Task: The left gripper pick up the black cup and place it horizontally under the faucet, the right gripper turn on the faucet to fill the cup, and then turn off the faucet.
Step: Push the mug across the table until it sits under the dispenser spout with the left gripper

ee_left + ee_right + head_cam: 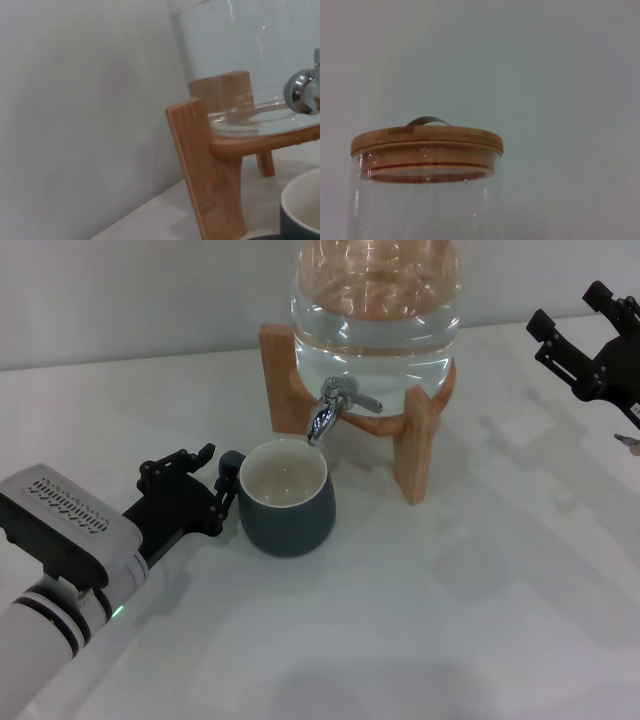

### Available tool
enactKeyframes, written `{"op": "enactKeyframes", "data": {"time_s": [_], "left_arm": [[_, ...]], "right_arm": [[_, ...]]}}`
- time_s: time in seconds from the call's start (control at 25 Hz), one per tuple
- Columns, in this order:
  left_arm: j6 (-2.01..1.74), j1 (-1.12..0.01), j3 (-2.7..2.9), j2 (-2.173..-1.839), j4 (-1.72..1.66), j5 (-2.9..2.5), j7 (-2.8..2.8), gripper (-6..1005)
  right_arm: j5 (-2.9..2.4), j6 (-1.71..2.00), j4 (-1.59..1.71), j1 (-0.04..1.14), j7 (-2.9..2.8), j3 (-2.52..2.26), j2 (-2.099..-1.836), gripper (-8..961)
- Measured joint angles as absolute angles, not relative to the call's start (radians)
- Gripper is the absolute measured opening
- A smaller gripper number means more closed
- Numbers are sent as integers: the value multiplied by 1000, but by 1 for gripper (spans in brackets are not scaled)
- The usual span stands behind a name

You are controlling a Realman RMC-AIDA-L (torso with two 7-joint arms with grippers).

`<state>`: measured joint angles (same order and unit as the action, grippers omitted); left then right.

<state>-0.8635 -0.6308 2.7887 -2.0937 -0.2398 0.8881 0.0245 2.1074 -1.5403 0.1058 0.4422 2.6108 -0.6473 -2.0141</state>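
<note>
Left arm enters low from the near left corner of the head view, forearm lying close to the surface and angled toward the centre. White section with black bands nearest the camera, small green light lit on its underside, then a grey vented housing, then the black wrist. Left gripper sits at the end, level with the surface, short pronged fingers spread apart, one prong raised behind, the other lower and nearer.

Right arm shows only at the far right edge, held high and well back. Right gripper black, two fingers parted, pointing up and leftward.
</note>
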Motion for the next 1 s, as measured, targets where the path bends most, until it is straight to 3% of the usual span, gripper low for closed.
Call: {"op": "enactKeyframes", "data": {"time_s": [1.0], "left_arm": [[-867,-599,2789,-2097,-241,865,39,393]], "right_arm": [[2106,-1537,104,445,2611,-649,-2014,859]]}}
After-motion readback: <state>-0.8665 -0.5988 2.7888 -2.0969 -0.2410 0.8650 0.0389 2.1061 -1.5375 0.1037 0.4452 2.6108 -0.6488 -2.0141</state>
